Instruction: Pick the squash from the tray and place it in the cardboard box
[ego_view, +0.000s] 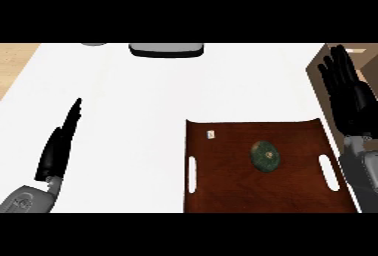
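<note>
Your squash is lying on the brown tray near the tabletop's front right corner. Your right hand is hovering open by the right edge, and your left hand is resting open, fingers straight, near the left edge.

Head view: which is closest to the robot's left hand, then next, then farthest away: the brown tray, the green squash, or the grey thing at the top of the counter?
From the left hand, at the view's left:
1. Brown tray, lower right; its left edge is closest.
2. Grey thing, at the counter's far edge.
3. Green squash, on the tray's right half.
The last two are nearly too close to call.
</note>
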